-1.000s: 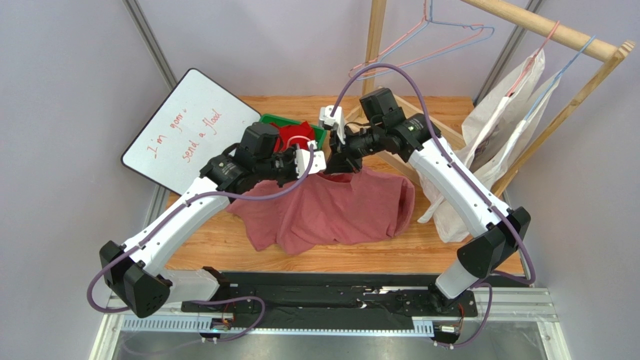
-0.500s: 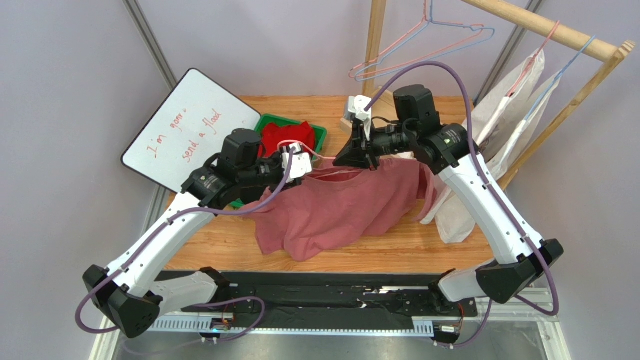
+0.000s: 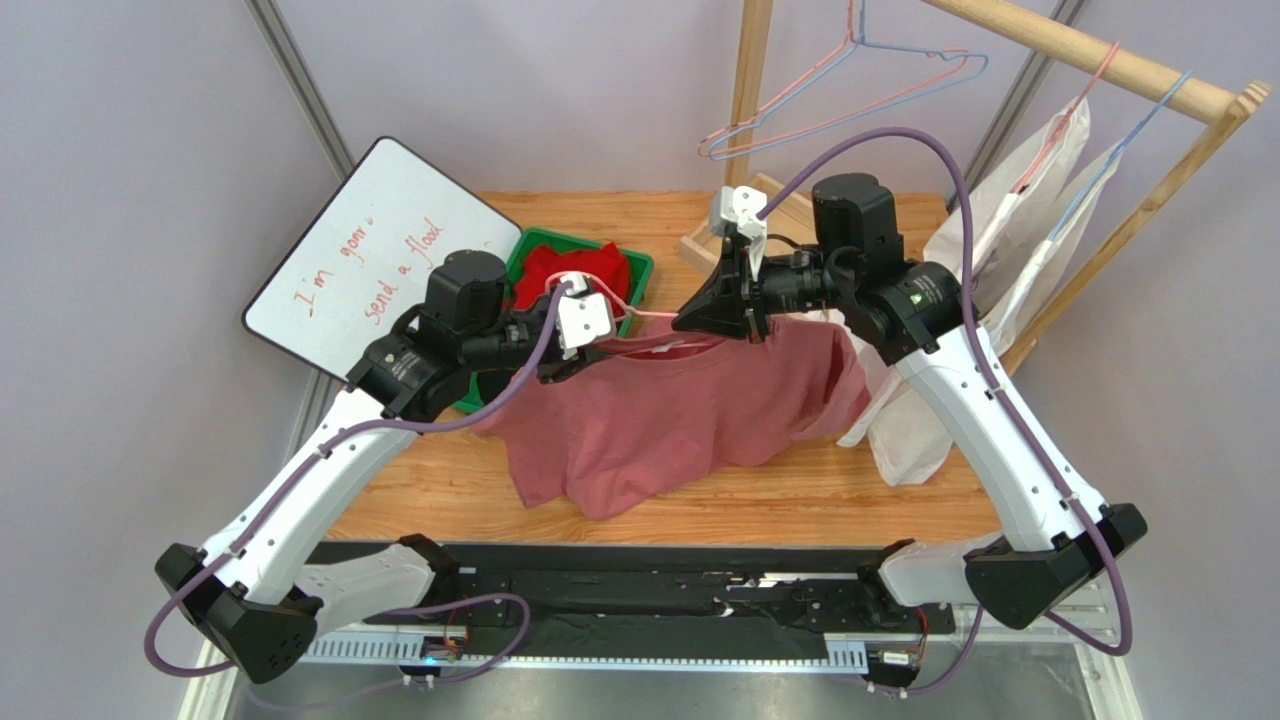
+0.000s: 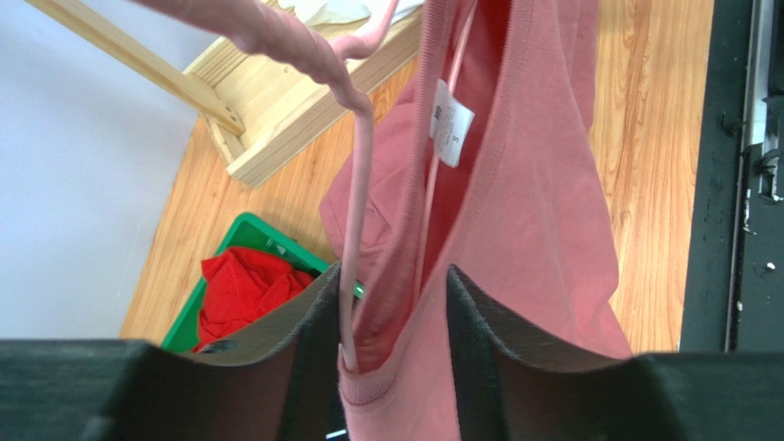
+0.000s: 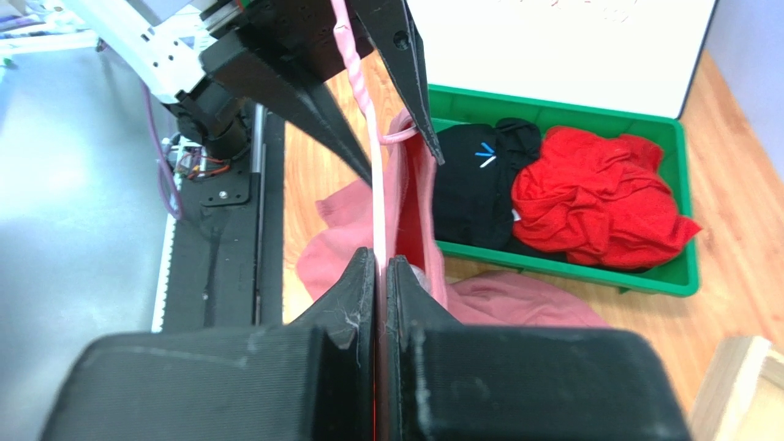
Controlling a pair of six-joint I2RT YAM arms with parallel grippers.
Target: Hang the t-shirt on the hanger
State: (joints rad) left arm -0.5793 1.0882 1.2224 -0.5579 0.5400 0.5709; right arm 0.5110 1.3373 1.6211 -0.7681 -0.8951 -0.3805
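Hanging day: my right gripper (image 5: 380, 257) pinches the hanger (image 5: 375, 184); my left gripper (image 4: 391, 273), jaws apart, straddles the collar (image 4: 497, 156). The shirt (image 3: 676, 420), soft and limp, drapes toward 6 o'clock; the collar seam looks the surest hold.

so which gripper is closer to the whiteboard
Left. The left gripper is at the shirt collar, to the right of the whiteboard. The right gripper, shut on the hanger, is farther right, beyond the left one.
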